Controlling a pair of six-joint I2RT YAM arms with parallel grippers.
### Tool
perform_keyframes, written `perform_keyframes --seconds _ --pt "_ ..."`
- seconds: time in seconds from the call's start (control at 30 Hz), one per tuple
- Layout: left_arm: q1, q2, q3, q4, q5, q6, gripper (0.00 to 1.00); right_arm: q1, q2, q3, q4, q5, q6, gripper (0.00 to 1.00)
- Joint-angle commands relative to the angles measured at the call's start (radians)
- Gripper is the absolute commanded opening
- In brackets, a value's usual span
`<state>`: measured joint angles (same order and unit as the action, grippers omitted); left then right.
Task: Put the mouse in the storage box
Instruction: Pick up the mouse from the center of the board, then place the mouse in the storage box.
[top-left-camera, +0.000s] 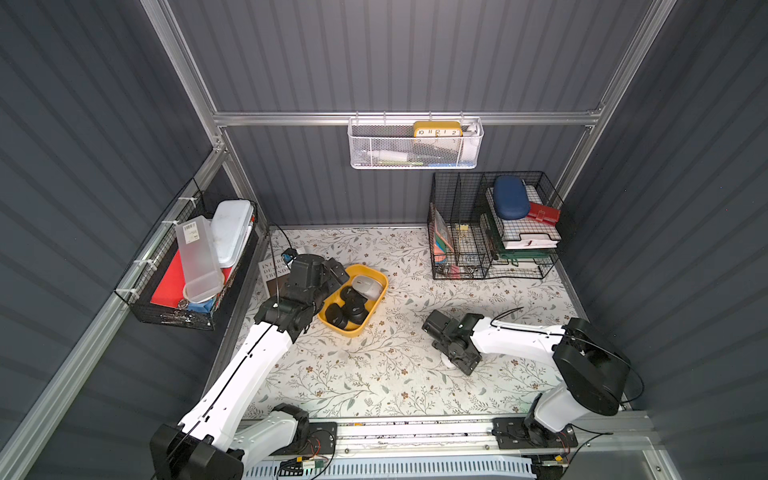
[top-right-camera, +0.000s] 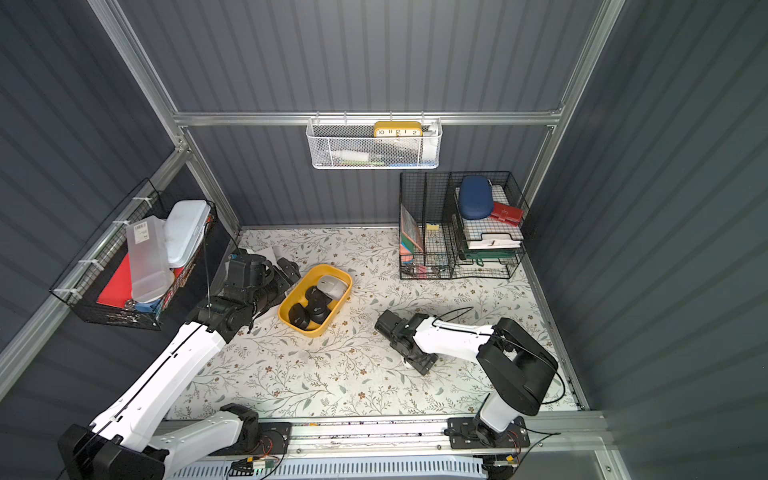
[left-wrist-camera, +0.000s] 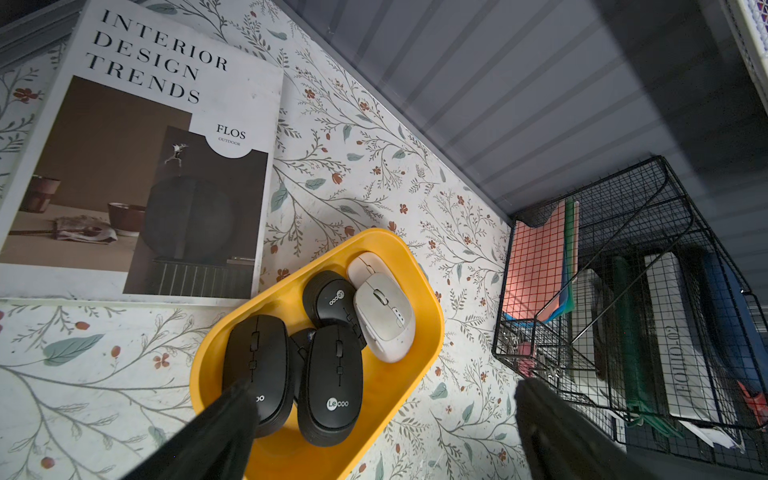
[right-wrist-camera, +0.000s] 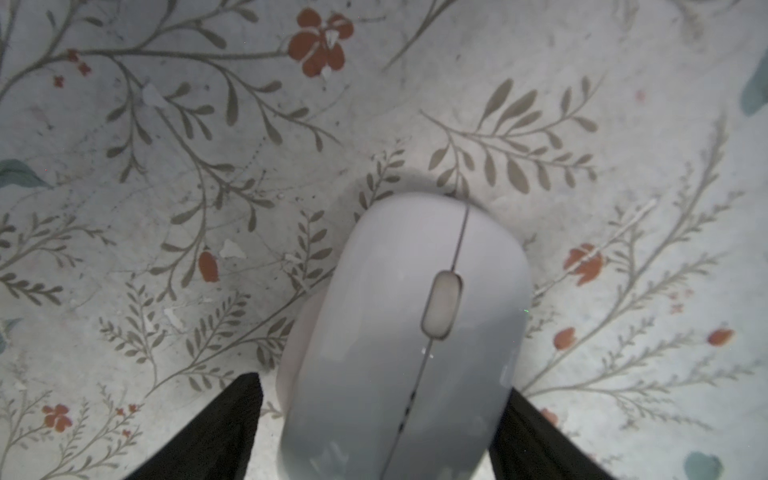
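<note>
The pale grey oval plastic computer mouse (right-wrist-camera: 415, 311) lies flat on the floral-patterned table surface (right-wrist-camera: 166, 166), scroll wheel upward, directly beneath the right gripper (right-wrist-camera: 382, 386). The right wrist view shows the two black fingers (right-wrist-camera: 224, 424) spread to either side of the mouse. Its long axis runs out from between them, so the pads face its two long flanks across the narrow width. A thin strip of table shows between one finger and the mouse. Whether the other finger touches cannot be determined, and the mouse does not appear clamped. The shallow yellow plastic storage box (top-left-camera: 351, 331) stands well apart from this gripper, toward the robot's left and nearer the back wall. It already contains several black mice (left-wrist-camera: 332, 386) and a light-coloured one (left-wrist-camera: 384, 316). The left gripper (left-wrist-camera: 384, 382) hangs above the box with its fingers fully spread, holding nothing. The right arm is therefore the nearer arm to the mouse. Judged from this layout, the coming move requires a squeeze across the flanks, followed by a lift and a leftward carry.
</note>
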<state>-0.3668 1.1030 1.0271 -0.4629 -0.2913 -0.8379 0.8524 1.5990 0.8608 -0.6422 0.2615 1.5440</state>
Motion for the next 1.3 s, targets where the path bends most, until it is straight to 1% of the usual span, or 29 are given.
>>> perform_keyframes --seconds 0.0,0.27,0.33,0.43,0.5,0.6,0.63,0.7,0.8,0.97,1.03,1.07,1.17,1.27 --pt "0.005 -0.019 -0.019 0.008 0.007 0.005 0.99 -0.007 0.011 -0.008 -0.006 -0.007 -0.009 0.8" --pt "0.004 -0.029 -0.029 0.01 0.005 -0.015 0.99 -0.008 -0.017 -0.031 -0.02 -0.004 -0.008 0.55" --pt "0.004 -0.027 -0.027 0.009 0.001 -0.017 0.99 -0.008 -0.027 -0.007 -0.05 0.009 -0.031 0.52" --pt "0.004 -0.032 -0.022 0.0 -0.009 -0.019 0.99 0.007 -0.049 0.041 -0.091 0.062 -0.081 0.47" --pt "0.004 -0.043 -0.014 -0.009 -0.021 -0.022 0.99 0.024 -0.065 0.086 -0.133 0.112 -0.117 0.48" --pt "0.004 -0.074 0.008 -0.026 -0.068 -0.022 0.99 0.053 -0.067 0.194 -0.212 0.205 -0.214 0.5" --pt "0.005 -0.086 0.02 -0.024 -0.095 -0.02 0.99 0.06 -0.067 0.23 -0.207 0.214 -0.276 0.49" --pt "0.004 -0.11 0.038 -0.028 -0.112 -0.018 0.99 0.069 -0.057 0.292 -0.166 0.218 -0.394 0.49" --pt "0.004 -0.167 0.043 -0.046 -0.16 -0.024 0.99 0.074 -0.013 0.405 -0.128 0.182 -0.545 0.48" --pt "0.005 -0.255 0.033 -0.057 -0.199 -0.058 0.99 0.096 0.146 0.651 -0.126 0.157 -0.762 0.47" --pt "0.005 -0.282 0.023 -0.059 -0.207 -0.073 0.99 0.106 0.224 0.755 -0.122 0.123 -0.865 0.47" --pt "0.004 -0.295 0.016 -0.059 -0.205 -0.082 0.99 0.113 0.261 0.811 -0.131 0.133 -0.894 0.46" --pt "0.004 -0.326 -0.006 -0.052 -0.19 -0.101 0.99 0.133 0.349 0.921 -0.109 0.116 -0.992 0.46" --pt "0.004 -0.339 -0.019 -0.058 -0.18 -0.106 0.99 0.144 0.415 0.978 -0.061 0.103 -1.056 0.46"
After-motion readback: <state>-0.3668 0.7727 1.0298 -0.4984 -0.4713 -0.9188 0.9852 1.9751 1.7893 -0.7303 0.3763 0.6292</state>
